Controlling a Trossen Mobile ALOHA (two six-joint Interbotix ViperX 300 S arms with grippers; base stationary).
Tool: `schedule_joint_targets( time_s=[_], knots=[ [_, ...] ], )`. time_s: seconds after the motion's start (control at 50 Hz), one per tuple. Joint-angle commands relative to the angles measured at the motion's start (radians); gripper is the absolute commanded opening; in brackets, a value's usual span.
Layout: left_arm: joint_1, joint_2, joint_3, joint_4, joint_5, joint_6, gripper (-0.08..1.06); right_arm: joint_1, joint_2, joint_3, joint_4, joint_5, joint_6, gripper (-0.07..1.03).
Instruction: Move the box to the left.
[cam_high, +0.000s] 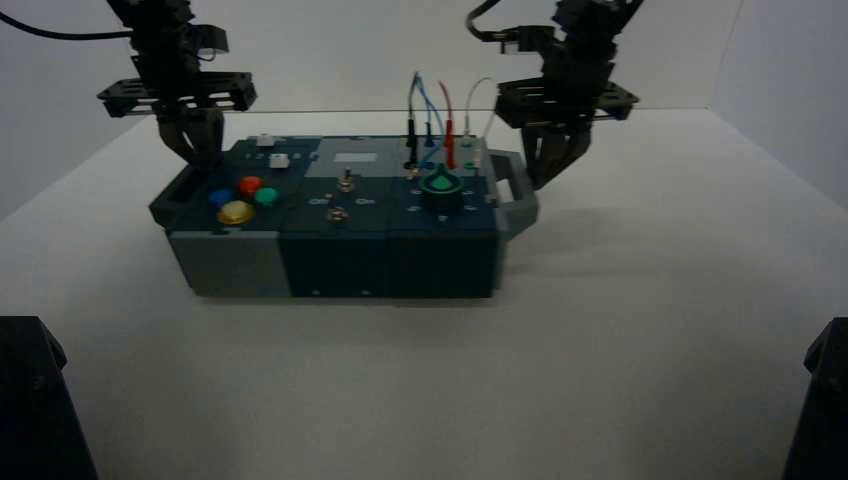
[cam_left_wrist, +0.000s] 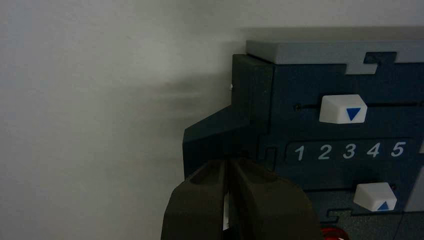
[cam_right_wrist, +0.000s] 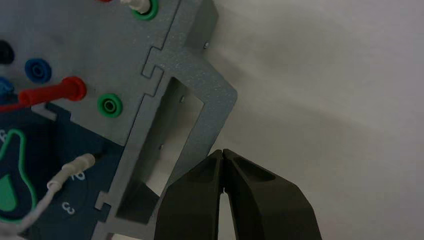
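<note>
One long dark teal-grey box (cam_high: 390, 262) lies left of the middle of the pale surface (cam_high: 420, 400), nearer its far edge than its near one. Its long axis runs left to right, roughly along that far edge, the push buttons (cam_high: 251, 186) toward the left end, the green knob (cam_high: 441, 181) toward the right. Red, blue, green and yellow buttons crowd the near-left corner; toggle switches (cam_high: 337, 214) stand mid-box, and looping wires (cam_high: 449, 130) rise from the light grey section (cam_high: 345, 158). At the left handle (cam_high: 178, 192), the left gripper (cam_high: 207, 165) has its fingers closed. The right gripper (cam_high: 538, 183), also closed, is at the right handle's (cam_high: 523, 212) outer edge. A plain pale wall (cam_high: 350, 55) stands behind.
</note>
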Motion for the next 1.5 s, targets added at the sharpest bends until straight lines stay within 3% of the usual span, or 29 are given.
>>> schedule_joint_targets(
  time_s=[0.02, 0.24, 0.7, 0.88, 1.2, 1.5],
  knots=[
    [0.061, -0.005, -0.046, 0.014, -0.002, 0.009, -0.03, 0.054, 0.006, -0.054, 0.026, -0.015, -0.002, -0.02],
    [0.124, 0.009, -0.084, 0.044, 0.031, 0.028, -0.03, 0.110, 0.051, -0.117, 0.044, -0.015, 0.003, -0.02],
    [0.229, -0.002, -0.083, 0.052, 0.046, 0.091, -0.03, 0.189, 0.109, -0.230, 0.063, 0.006, 0.020, -0.02],
    [0.229, -0.008, -0.089, 0.049, 0.046, 0.089, -0.03, 0.192, 0.091, -0.232, 0.060, 0.021, 0.023, -0.02],
    [0.206, -0.101, -0.133, 0.041, 0.091, 0.091, -0.03, 0.164, -0.026, -0.229, -0.005, 0.106, 0.023, -0.02],
    [0.166, -0.143, -0.160, 0.041, 0.124, 0.092, -0.03, 0.164, -0.124, -0.224, -0.015, 0.196, 0.012, -0.02]
  ],
)
